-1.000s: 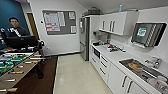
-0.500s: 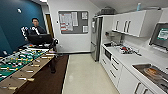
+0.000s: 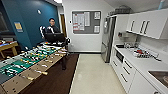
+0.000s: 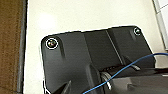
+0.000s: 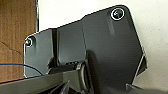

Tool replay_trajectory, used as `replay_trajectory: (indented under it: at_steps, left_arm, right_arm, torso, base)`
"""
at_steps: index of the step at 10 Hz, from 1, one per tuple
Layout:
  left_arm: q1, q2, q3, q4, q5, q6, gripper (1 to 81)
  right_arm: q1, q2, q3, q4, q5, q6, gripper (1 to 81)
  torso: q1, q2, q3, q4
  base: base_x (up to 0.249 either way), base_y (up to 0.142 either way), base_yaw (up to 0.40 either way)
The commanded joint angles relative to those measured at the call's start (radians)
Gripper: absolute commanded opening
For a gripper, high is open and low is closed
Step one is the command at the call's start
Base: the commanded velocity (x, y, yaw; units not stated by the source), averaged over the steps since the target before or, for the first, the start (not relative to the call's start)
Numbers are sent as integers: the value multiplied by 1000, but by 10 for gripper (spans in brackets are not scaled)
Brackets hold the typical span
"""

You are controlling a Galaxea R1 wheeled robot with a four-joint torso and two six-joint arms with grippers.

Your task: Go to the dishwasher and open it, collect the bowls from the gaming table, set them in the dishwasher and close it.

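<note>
The dishwasher and the bowls are out of view; the gaming table is in view on the left. Under the counter on the right sits a dark-fronted built-in unit (image 3: pixel 119 56); I cannot tell whether it is the dishwasher. Both wrist views look down at pale floor past the robot's own dark plates. A brown floor strip (image 4: pixel 10 45) runs along one side of the left wrist view, and a brown area (image 5: pixel 16 37) borders the right wrist view.
A green table-football table (image 3: pixel 27 62) stretches along the left on dark brown flooring. Behind it a person (image 3: pixel 52 27) stands at a control rig. White cabinets and a counter (image 3: pixel 140 63) with a dish rack (image 3: pixel 143 53) line the right. A steel fridge (image 3: pixel 108 37) stands beyond. Pale floor (image 3: pixel 93 75) runs between.
The whole head view has shifted: the person, the football table and the fridge sit further right in the picture, so the camera has turned left. Nothing in the scene itself has moved.
</note>
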Motion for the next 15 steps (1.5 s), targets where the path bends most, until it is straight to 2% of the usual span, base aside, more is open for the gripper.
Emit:
replay_trajectory:
  at_steps: [1, 15]
  left_arm:
    - [-46, -12, 1, 7, 48, 10, 811]
    - [-46, 17, -60, 2, 49, 12, 811]
  right_arm:
    - [55, 6, -1, -12, -47, -4, 811]
    - [69, 17, 4, -12, -47, -5, 811]
  torso:
    - [0, 0, 0, 0]
    - [0, 0, 0, 0]
  base:
    - [0, 0, 345]
    - [0, 0, 341]
